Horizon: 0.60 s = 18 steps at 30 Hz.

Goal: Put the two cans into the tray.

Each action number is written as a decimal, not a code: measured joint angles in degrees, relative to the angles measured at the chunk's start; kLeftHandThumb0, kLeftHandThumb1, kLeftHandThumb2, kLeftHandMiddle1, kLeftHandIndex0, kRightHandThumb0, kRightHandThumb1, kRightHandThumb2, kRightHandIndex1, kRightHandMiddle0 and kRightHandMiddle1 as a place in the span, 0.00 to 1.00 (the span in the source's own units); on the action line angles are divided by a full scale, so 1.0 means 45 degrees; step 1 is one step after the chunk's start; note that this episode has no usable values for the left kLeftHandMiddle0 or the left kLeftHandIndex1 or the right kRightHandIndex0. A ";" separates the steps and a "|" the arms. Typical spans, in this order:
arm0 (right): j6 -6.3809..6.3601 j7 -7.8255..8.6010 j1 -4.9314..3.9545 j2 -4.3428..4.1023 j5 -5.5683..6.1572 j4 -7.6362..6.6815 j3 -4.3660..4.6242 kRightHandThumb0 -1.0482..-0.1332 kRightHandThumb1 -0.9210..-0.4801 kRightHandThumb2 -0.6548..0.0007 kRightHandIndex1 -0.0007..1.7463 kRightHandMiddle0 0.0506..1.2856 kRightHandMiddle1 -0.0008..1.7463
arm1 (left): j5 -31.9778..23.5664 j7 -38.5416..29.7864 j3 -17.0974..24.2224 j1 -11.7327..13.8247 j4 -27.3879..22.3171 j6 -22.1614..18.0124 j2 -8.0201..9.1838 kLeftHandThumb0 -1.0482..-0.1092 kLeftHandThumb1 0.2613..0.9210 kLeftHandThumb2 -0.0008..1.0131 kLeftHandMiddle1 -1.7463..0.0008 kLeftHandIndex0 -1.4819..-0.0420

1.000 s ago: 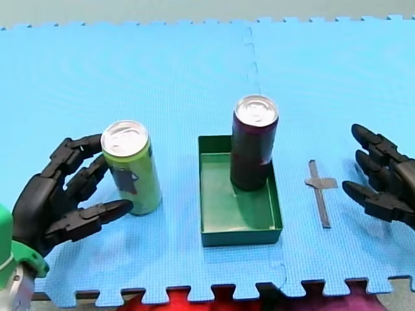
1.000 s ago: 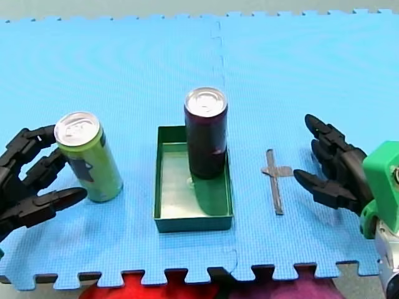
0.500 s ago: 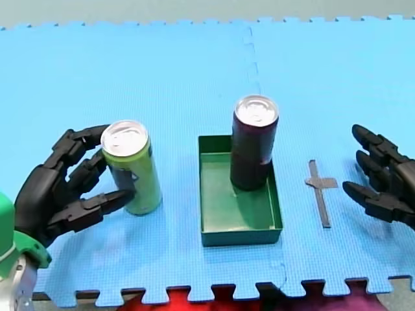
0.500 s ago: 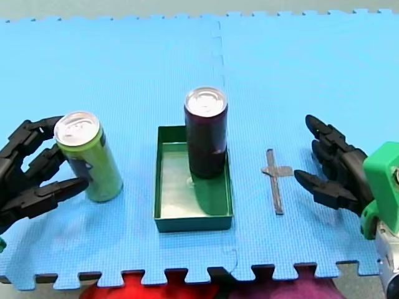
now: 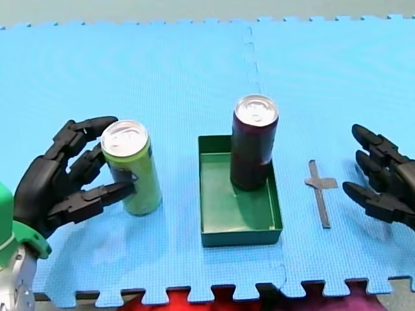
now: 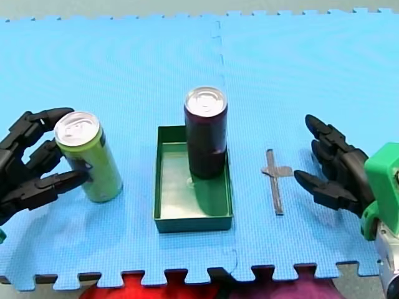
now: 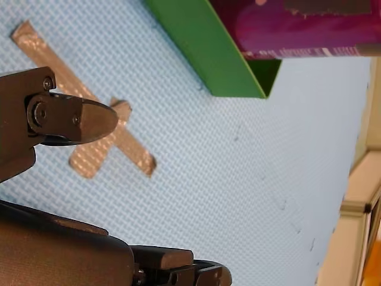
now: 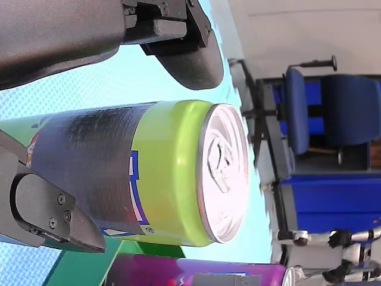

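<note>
A green can (image 5: 133,168) stands upright on the blue mat, left of the green tray (image 5: 240,234). My left hand (image 5: 111,155) is cupped around it. The thumb (image 5: 110,192) touches the can's front and the fingers (image 5: 91,124) reach behind its top. The second wrist view has the same can (image 8: 149,173), the thumb (image 8: 41,208) against it and a finger (image 8: 190,59) a little off it. A dark purple can (image 5: 254,142) stands upright in the tray's far end. My right hand (image 5: 353,161) is at the right, holding nothing.
A grey tape cross (image 5: 320,191) is stuck to the mat between the tray and the right hand, and appears in the first wrist view (image 7: 89,137). The mat's jigsaw front edge (image 5: 214,290) runs close below the tray.
My left hand has shifted slightly at the green can: the thumb came onto its front and the fingers moved behind its top. The can, tray and right hand have stayed put.
</note>
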 measured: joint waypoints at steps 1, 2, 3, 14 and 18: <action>-0.0003 0.0008 0.0001 0.0000 0.0007 0.0000 -0.0006 0.00 0.00 0.48 0.00 0.03 0.00 | 0.0010 0.0001 -0.0009 -0.0005 -0.0007 0.0009 0.0001 0.00 0.79 0.01 0.99 0.98; -0.0005 0.0012 0.0001 0.0000 0.0012 -0.0001 -0.0009 0.00 0.00 0.48 0.00 0.03 0.00 | 0.0015 0.0003 -0.0016 -0.0006 -0.0019 0.0023 0.0001 0.00 0.78 0.01 0.99 0.98; -0.0008 0.0016 0.0004 0.0000 0.0016 -0.0002 -0.0015 0.00 0.00 0.48 0.00 0.03 0.00 | 0.0022 0.0008 -0.0026 -0.0007 -0.0034 0.0038 0.0000 0.00 0.78 0.00 0.99 0.98; -0.0019 0.0033 0.0009 -0.0058 0.0046 -0.0036 -0.0076 0.00 0.00 0.49 0.00 0.03 0.00 | 0.0040 -0.0390 -0.0096 -0.0124 0.0011 0.0111 0.0063 0.00 0.74 0.00 0.99 0.97; -0.0019 -0.0081 0.0009 -0.0059 0.0034 -0.0038 -0.0069 0.00 0.00 0.49 0.00 0.03 0.00 | -0.0045 -0.0976 -0.0124 -0.0177 0.0146 0.0034 0.0151 0.00 0.68 0.00 0.99 0.97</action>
